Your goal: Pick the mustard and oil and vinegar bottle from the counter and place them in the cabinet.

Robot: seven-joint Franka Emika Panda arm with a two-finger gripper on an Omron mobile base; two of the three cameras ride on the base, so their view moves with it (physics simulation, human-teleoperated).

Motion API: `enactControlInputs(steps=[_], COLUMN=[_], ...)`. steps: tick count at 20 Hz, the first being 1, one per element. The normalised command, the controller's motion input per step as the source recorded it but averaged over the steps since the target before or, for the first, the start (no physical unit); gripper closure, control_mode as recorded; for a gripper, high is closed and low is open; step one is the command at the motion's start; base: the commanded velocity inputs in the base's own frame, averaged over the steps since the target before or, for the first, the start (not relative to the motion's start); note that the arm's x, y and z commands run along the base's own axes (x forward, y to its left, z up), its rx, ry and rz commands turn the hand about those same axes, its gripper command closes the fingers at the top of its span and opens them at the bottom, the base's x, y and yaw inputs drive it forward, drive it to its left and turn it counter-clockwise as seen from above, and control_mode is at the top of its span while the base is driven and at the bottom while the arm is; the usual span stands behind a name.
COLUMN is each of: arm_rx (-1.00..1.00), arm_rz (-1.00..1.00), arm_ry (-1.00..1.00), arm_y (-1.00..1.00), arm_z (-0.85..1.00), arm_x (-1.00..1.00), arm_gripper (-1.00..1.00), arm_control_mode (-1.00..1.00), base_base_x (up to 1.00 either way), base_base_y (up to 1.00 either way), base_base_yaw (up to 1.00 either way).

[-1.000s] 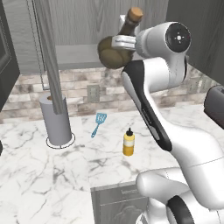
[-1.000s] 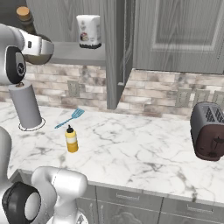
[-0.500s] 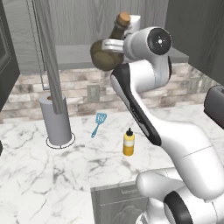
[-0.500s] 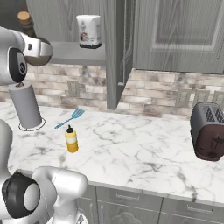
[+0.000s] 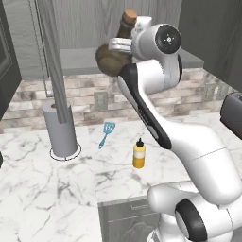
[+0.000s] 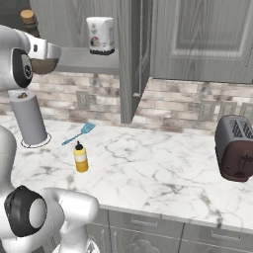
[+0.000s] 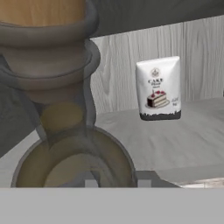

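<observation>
With your gripper (image 5: pixel 124 45) clamped on the jug (image 5: pixel 112 54) at the cabinet (image 5: pixel 85 60) opening, carry it level over the shelf, set it beside the white bag (image 7: pixel 158 88), then fetch the mustard (image 5: pixel 139 153) from the counter (image 5: pixel 47 184).

Up at the cabinet (image 5: pixel 94 28) opening: jug (image 5: pixel 113 53) in the gripper (image 5: pixel 122 45), at the shelf's front edge, well above the counter (image 5: pixel 42 189). Farther back on the shelf: bag (image 6: pixel 100 34), upright, to the jug's right. On the counter below: mustard (image 5: pixel 139 154) in front, spatula (image 5: pixel 107 133) just behind and left of it, paper towel roll (image 5: pixel 62 128) farther left near the backsplash. Far right on the counter: toaster (image 6: pixel 236 147).
</observation>
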Motion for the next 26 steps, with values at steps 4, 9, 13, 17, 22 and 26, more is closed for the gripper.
enactControlInputs(steps=[4, 9, 13, 17, 22, 26], arm_rx=[0.00, 0.00, 0.00, 0.00, 0.00, 0.00], arm_rz=[0.00, 0.00, 0.00, 0.00, 0.00, 0.00], arm_ry=[0.00, -0.01, -0.05, -0.09, -0.07, 0.00], arm_y=[0.00, 0.00, 0.00, 0.01, 0.02, 0.05], arm_z=[0.00, 0.00, 0.00, 0.00, 0.00, -0.12], arm_x=[0.38, 0.43, 0.40, 0.36, 0.40, 0.46], arm_gripper=[1.00, 1.00, 1.00, 1.00, 1.00, 1.00], arm_control_mode=[-1.00, -1.00, -1.00, -1.00, -1.00, -1.00], base_base_x=[0.00, 0.00, 0.00, 0.00, 0.00, 0.00], base_base_y=[0.00, 0.00, 0.00, 0.00, 0.00, 0.00], base_base_yaw=[0.00, 0.00, 0.00, 0.00, 0.00, 0.00])
